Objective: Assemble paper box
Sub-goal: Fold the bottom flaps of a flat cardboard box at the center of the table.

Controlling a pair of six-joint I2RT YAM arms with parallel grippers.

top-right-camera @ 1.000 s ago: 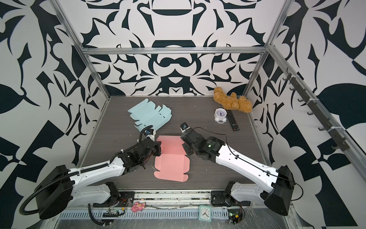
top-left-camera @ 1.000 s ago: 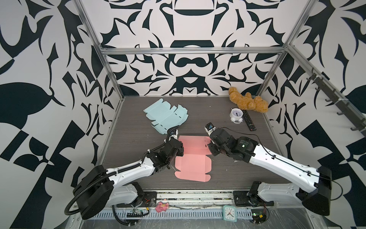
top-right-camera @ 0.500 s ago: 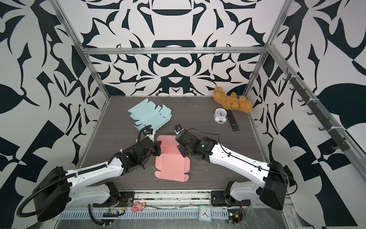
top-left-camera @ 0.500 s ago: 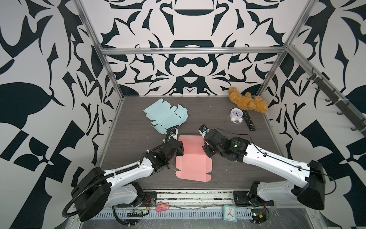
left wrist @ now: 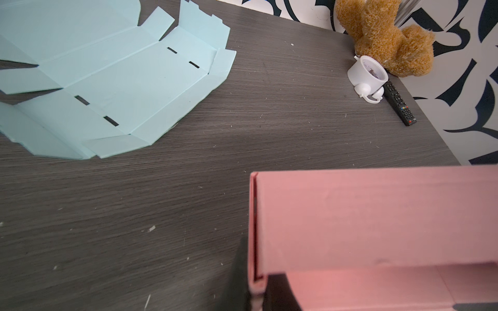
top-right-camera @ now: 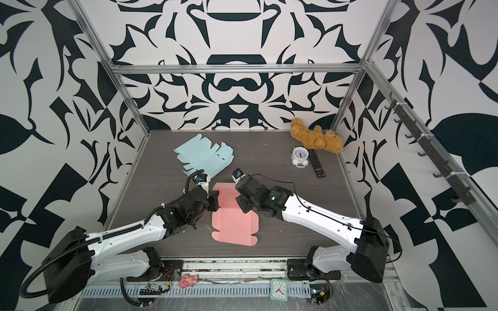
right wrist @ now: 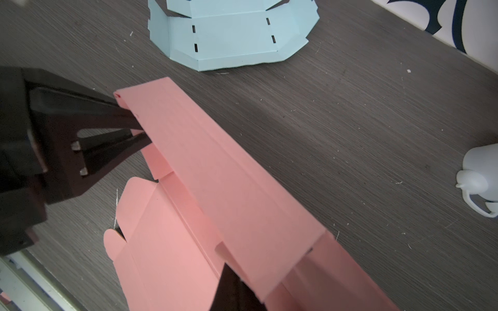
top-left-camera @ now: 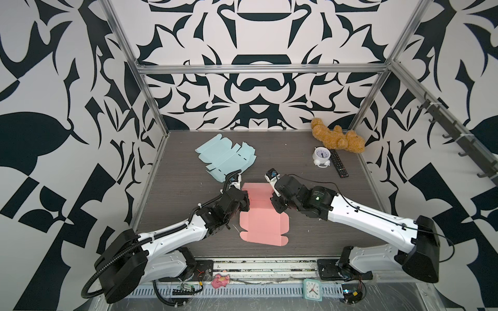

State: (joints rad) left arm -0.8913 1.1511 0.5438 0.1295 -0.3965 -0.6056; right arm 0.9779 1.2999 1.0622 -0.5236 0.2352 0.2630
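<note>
Table first: dark wood grain, boxed in by black-and-white patterned walls, and it's the biggest thing on my feed. The pink box blank lies near the middle of it, between the two arms and closer to the front edge. Most of it is flat, but its far strip is folded up into a low wall.

Behind it, towards the back left, there's a light-blue blank lying flat and apart from the pink one. A brown teddy bear is slumped in the back right corner against the wall.

The left end effector is clamped on the left end of that pink wall. The right wrist view shows its black fingers pinching the paper from both sides.

The right end effector has its fingers together at the wall's right end. One dark tip pokes up on the inner side of the wall in its own wrist view. I can't tell if any paper is actually caught there.

A black remote lies just in front of the teddy. A white alarm clock is right beside it, on its left in both top views.

Off the table, on the front rail, sit a small teal clock and a tiny pink toy.
</note>
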